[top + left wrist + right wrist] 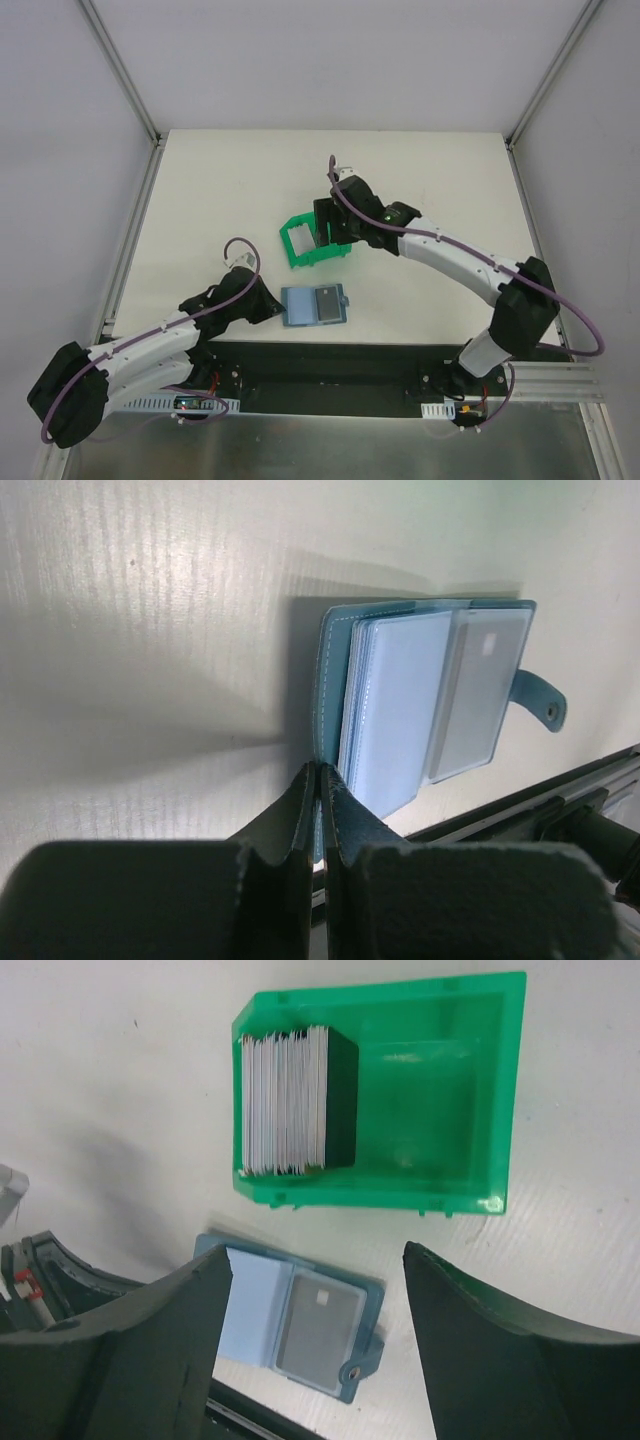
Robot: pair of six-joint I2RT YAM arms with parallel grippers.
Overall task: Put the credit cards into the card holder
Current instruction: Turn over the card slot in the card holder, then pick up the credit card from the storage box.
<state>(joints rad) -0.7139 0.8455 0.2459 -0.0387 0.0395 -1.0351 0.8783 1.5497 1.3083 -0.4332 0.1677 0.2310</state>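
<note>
The card holder lies open on the table, pale blue inside, and also shows in the left wrist view and the right wrist view. One grey credit card sits in its right clear pocket. My left gripper is shut on the holder's left teal cover edge. A stack of credit cards stands on edge in the left end of the green bin. My right gripper hangs open and empty above the green bin.
The green bin stands mid-table, just beyond the holder. The black base rail runs along the near table edge, close below the holder. The holder's snap tab sticks out to its right.
</note>
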